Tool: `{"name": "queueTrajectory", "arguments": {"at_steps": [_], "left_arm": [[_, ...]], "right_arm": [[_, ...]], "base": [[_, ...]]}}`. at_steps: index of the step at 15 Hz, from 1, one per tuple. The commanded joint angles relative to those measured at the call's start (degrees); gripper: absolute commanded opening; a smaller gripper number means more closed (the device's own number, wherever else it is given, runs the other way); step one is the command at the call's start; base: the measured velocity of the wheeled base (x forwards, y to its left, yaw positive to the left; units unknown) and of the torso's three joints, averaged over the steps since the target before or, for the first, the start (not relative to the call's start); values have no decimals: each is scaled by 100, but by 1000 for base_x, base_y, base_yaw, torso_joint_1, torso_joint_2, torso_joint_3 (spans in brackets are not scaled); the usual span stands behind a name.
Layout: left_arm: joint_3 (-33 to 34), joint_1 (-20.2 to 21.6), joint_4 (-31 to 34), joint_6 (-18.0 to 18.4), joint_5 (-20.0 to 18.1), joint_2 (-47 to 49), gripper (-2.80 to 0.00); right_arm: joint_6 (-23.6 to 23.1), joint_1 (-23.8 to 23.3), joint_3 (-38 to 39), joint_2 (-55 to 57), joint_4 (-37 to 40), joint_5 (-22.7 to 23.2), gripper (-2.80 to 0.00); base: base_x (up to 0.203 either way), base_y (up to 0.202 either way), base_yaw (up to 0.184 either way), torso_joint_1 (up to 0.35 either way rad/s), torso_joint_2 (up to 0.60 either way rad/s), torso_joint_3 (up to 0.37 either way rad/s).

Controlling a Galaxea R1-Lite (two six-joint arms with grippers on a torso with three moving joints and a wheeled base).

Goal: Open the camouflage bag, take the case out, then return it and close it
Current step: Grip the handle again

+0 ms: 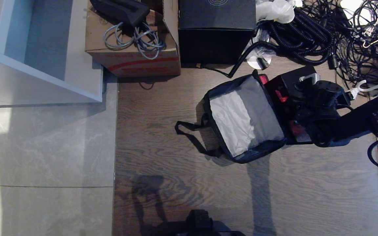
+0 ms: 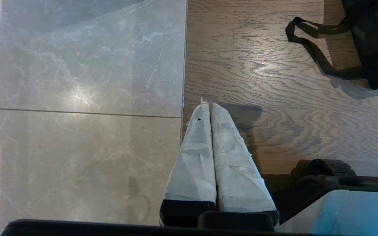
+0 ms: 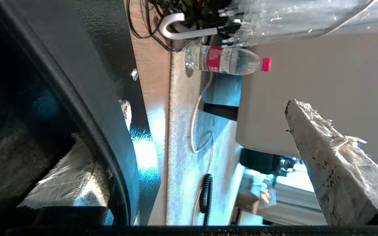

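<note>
- Head view: camouflage bag lies open at center-right, grey lining up; right gripper is over the black case, just right of it.
- Left wrist view: left gripper fingers pressed together; bag at upper right.
- Right wrist view: fingers spread wide apart, 1 behind a dark panel.

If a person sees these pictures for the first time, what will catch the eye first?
The open camouflage bag on the brown wooden floor stands out, its pale grey inside bare and a black case with red on it just to the right. The right gripper is over that case, jaws wide. Behind lie a tangle of black cables and a black cube box.
</note>
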Motion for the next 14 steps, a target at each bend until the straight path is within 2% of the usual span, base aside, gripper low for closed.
{"name": "queueTrajectory", "arguments": {"at_steps": [1,4,6,7,11,14], "left_arm": [[0,0,4,-3,4,0,-280],[0,0,4,-3,4,0,-280],[-3,0,4,-3,4,0,-280],[0,0,4,-3,4,0,-280],[-1,0,4,-3,4,0,-280],[0,0,4,-3,4,-9,-280]], "right_arm": [[-216,-77,-208,374,-9,-16,0],[-193,-103,-240,539,52,-19,0],[-150,-99,44,481,2,-27,0],[-138,-72,167,429,-22,-41,-280],[8,216,624,241,-219,-46,-280],[202,262,754,100,-224,-61,-280]], "base": [[0,0,0,0,0,0],[0,0,0,0,0,0],[0,0,0,0,0,0],[0,0,0,0,0,0],[0,0,0,0,0,0],[0,0,0,0,0,0]]}}
